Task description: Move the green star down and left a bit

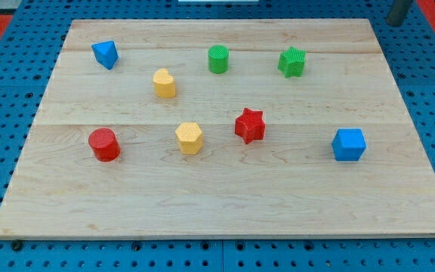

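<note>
My tip [396,21], the end of a dark rod with no fingers, sits at the upper right corner, well apart from the green star-shaped block [292,62] on the wooden board [217,204].

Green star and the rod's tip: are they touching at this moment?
Apart. The camera view shows bare board all around the green star, while my tip sits off the board at the view's top right corner, a clear gap between them.

Only a grey stub of the rod [399,11] shows at the view's top edge; my tip is indistinct
</note>
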